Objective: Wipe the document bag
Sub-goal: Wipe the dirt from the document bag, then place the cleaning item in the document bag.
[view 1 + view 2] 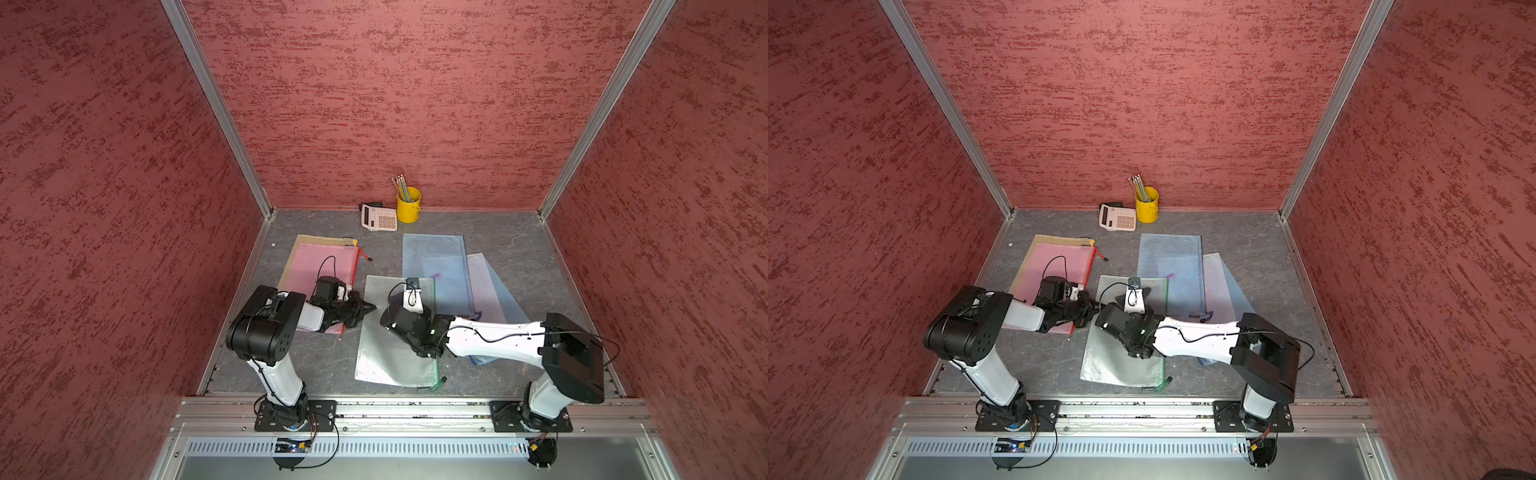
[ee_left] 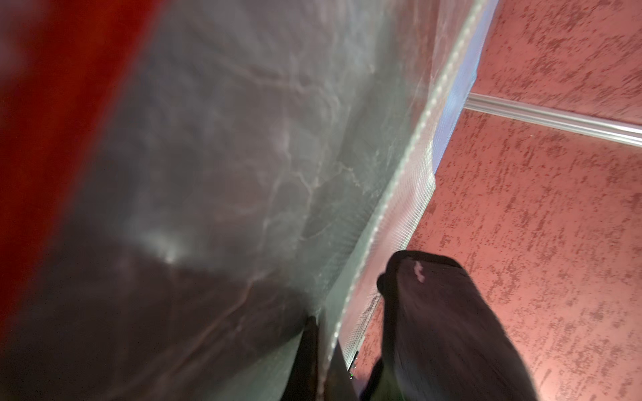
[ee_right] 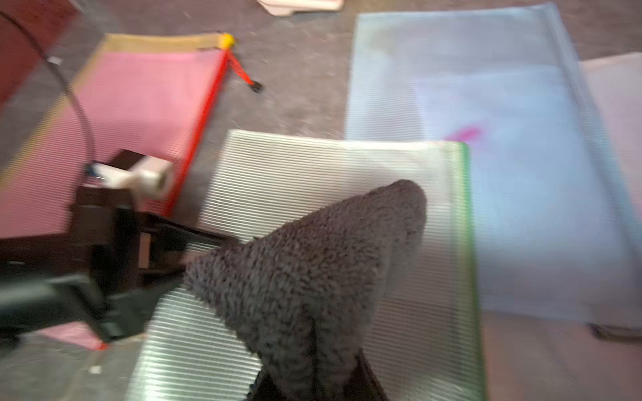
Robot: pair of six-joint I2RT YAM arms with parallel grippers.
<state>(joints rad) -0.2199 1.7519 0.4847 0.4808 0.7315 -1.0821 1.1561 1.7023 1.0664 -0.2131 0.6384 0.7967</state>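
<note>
The document bag (image 1: 380, 357) (image 1: 1113, 361) is a clear mesh pouch with a green zipper edge, lying flat in the middle of the grey table. My left gripper (image 2: 323, 350) (image 1: 371, 308) is shut on the bag's left edge (image 2: 392, 194), pinching it. A dark grey fluffy cloth (image 3: 312, 270) (image 2: 434, 330) hangs from my right gripper (image 3: 316, 378), which is shut on it. The cloth is in the air above the upper half of the bag (image 3: 312, 163), just right of the left gripper. In both top views the right wrist hides the cloth.
A pink bag (image 1: 316, 266) over a yellow one lies to the left, under my left arm. A blue bag (image 1: 436, 266) with a pink stain (image 3: 465, 133) and a lilac bag (image 1: 486, 286) lie to the right. A calculator (image 1: 378, 217) and a yellow pencil cup (image 1: 408, 205) stand at the back wall.
</note>
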